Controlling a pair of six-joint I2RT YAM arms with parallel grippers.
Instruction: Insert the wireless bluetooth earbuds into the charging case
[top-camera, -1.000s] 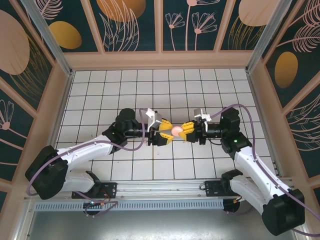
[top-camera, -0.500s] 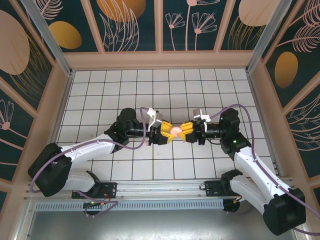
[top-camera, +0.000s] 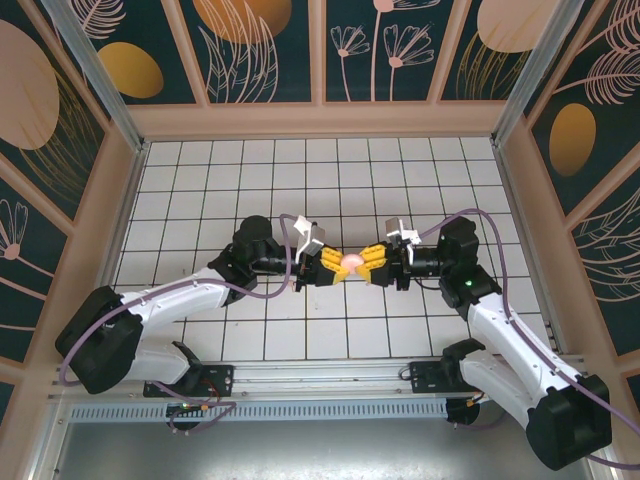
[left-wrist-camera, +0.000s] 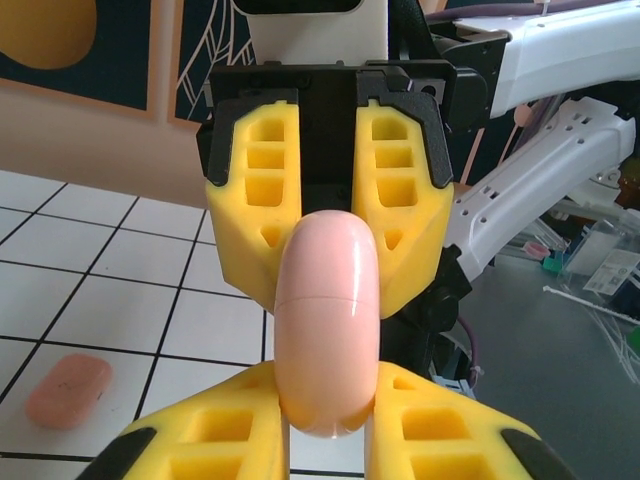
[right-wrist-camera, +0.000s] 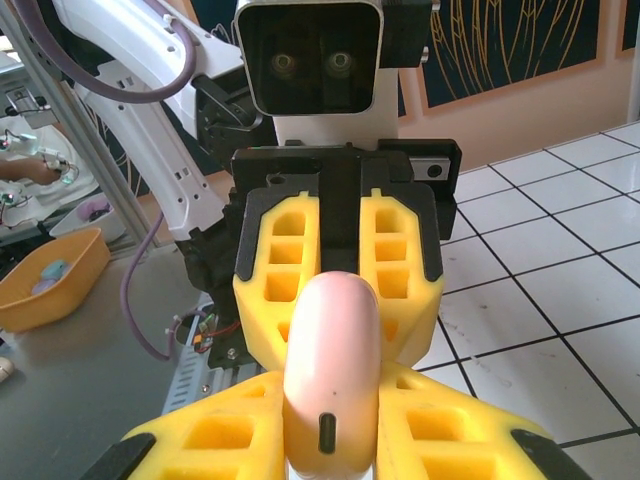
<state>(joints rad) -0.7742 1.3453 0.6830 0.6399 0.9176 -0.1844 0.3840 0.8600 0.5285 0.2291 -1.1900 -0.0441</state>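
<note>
My left fingers (left-wrist-camera: 215, 435) and right fingers (right-wrist-camera: 440, 435) grip the sides of the pink pod (left-wrist-camera: 328, 320). Below the pod, the picture edge crops only the near 2. Left of the pod, the salmon case (left-wrist-camera: 68, 390) is too blurred to show a seam.

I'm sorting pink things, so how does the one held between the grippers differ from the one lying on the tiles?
The held object is pale pink; the floor piece is salmon. The held object is clamped on edge between yellow jaws; the floor piece lies flat, untouched. Both are smooth and rounded.
</note>
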